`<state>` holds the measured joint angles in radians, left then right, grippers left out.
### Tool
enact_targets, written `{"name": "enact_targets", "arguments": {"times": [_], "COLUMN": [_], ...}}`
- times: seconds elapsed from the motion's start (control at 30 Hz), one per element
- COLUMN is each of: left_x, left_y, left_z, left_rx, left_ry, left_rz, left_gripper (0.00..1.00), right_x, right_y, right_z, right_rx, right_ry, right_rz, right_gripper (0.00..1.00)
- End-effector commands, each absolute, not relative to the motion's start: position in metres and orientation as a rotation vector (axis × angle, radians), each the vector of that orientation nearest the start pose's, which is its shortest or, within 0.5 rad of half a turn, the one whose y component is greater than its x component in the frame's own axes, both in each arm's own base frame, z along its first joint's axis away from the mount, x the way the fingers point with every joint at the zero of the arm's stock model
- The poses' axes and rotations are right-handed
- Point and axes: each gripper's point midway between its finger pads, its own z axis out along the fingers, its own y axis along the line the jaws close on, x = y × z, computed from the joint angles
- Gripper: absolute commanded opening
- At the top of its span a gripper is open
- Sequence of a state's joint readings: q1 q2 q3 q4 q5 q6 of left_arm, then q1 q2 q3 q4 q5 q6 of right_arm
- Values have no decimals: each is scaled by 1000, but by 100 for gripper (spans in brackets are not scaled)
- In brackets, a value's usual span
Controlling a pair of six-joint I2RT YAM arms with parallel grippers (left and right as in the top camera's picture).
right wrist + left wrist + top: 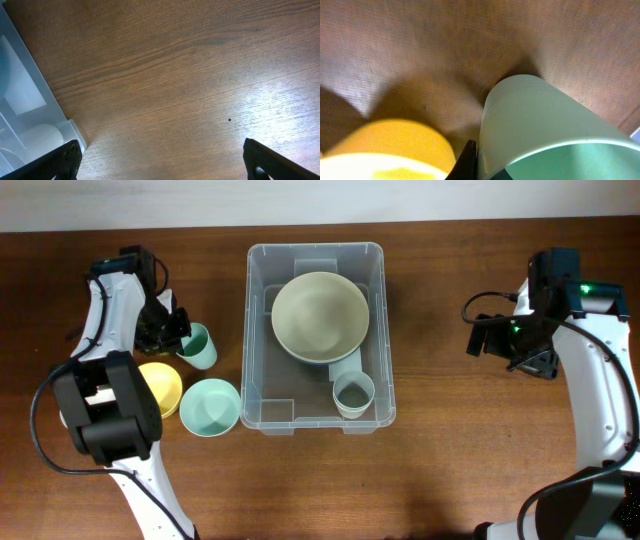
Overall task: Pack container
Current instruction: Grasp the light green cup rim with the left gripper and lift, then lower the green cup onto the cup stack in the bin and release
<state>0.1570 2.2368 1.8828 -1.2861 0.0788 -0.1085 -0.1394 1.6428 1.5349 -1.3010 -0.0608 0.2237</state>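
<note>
The clear plastic container [262, 395] stands mid-table. It holds a large pale bowl [320, 317] and a grey-blue cup [353, 393]. Its corner shows in the right wrist view [55, 107]. A green cup [197, 346] sits tilted left of the container. My left gripper [178, 332] is at its rim. In the left wrist view the cup [545, 120] fills the right side, and my left gripper [481, 164] has one dark finger pressed on the cup's outer wall and a dark shape just inside the rim. My right gripper [500, 340] is open and empty over bare wood [162, 157].
A yellow bowl [160, 387] and a mint bowl [210, 406] sit on the table left of the container, close to the green cup. The yellow bowl also shows in the left wrist view [390, 145]. The table's far edge meets a white wall.
</note>
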Motion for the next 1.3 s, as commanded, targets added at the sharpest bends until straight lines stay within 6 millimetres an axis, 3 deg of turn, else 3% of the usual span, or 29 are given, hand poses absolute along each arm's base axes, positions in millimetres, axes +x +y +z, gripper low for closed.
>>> {"name": "enact_targets", "arguments": {"times": [0.0, 0.1, 0.23, 0.4, 0.5, 0.67, 0.83, 0.93, 1.07, 1.27], "left_x": [417, 422, 422, 406, 386, 351, 320, 303, 291, 289], "left_y": [42, 29, -5, -70, -117, -186, -240, -269, -282, -283], "left_z": [71, 110, 179, 252, 269, 264, 255, 239, 214, 186], "left_rx": [-391, -318, -155, 88, 254, 524, 745, 872, 954, 984], "left_ry": [3156, 3090, 2961, 2783, 2739, 2750, 2738, 2752, 2817, 2905], "left_rz": [-145, -141, -142, -181, -219, -260, -287, -284, -248, -197], "left_gripper": [0, 1, 1, 0, 1, 1, 1, 1, 0, 0], "right_x": [326, 326, 326, 326, 326, 326, 326, 326, 326, 326], "right_y": [-37, -37, -37, -37, -37, -37, -37, -37, -37, -37], "right_z": [167, 167, 167, 167, 167, 167, 167, 167, 167, 167], "right_rx": [517, 517, 517, 517, 517, 517, 517, 517, 517, 517], "right_ry": [2937, 2937, 2937, 2937, 2937, 2937, 2937, 2937, 2938, 2938], "right_rz": [80, 80, 80, 80, 80, 80, 80, 80, 80, 80], "right_gripper": [99, 99, 99, 99, 99, 99, 99, 99, 99, 99]}}
